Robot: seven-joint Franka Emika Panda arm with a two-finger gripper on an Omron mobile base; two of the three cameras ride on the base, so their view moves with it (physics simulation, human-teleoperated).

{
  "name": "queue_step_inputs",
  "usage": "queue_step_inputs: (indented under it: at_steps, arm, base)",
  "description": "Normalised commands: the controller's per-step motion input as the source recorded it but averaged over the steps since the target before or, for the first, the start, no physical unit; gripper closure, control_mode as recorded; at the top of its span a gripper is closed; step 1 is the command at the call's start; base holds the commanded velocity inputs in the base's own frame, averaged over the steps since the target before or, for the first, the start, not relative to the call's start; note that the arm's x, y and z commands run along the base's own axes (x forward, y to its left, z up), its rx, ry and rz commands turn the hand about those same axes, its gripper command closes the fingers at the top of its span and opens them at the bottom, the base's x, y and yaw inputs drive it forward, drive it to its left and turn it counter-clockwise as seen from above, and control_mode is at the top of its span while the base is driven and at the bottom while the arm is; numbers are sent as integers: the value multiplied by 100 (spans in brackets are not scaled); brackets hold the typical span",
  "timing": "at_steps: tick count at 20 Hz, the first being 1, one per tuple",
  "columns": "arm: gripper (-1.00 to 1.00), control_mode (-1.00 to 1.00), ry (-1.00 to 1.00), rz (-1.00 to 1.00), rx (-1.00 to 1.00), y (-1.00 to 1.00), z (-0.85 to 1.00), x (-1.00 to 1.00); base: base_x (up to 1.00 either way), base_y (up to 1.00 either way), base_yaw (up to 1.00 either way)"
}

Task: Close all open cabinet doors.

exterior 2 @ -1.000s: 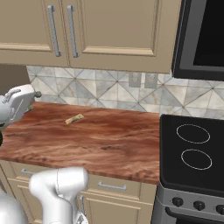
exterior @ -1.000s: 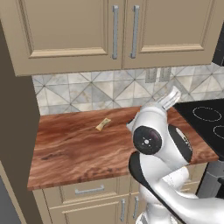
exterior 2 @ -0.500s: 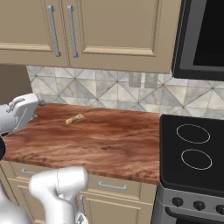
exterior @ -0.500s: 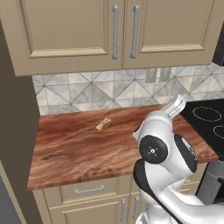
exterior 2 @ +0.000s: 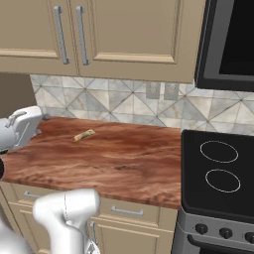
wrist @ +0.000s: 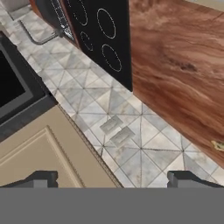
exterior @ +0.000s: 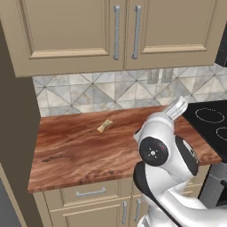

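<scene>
Beige cabinet doors (exterior: 119, 33), both flush shut, hang above the gripper (wrist: 112, 178), whose fingers (wrist: 41, 178) are spread apart, empty.

My claw (wrist: 112, 178) points at the tiled back wall (wrist: 131, 144), its fingertips (wrist: 41, 178) spread apart with nothing between them. Over the wooden surface (exterior: 88, 146) I have broad free room: the one thing lying on it is a small tan scrap (exterior: 104, 126) toward the far side, left of my arm. Above, the cabinet doors (exterior: 71, 31) sit flush with their frames, and their bar handles (exterior: 117, 32) stick out toward me, capping my headroom. On the left a tall dark side panel (exterior: 15, 133) walls off the surface. To the right the black cooktop (exterior 2: 218, 173) lies flat and low, but the dark appliance (exterior 2: 230, 42) above it blocks the upper right.
</scene>
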Motion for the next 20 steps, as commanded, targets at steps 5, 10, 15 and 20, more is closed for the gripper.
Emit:
queue_step_inputs:
  at_steps: [5, 10, 15, 20]
  arm:
    - [-100, -100, 0, 0, 0, -17, -9, -25]
    - [-100, 100, -3, -3, 0, -22, 0, -36]
    - [-100, 100, 0, 0, 0, 0, 0, 0]
    - [-100, 100, 0, 0, 0, 0, 0, 0]
  base:
    - [0, 0, 0]
    - [-12, -8, -1]
    - [-63, -53, -5]
    - [-47, -67, -2]
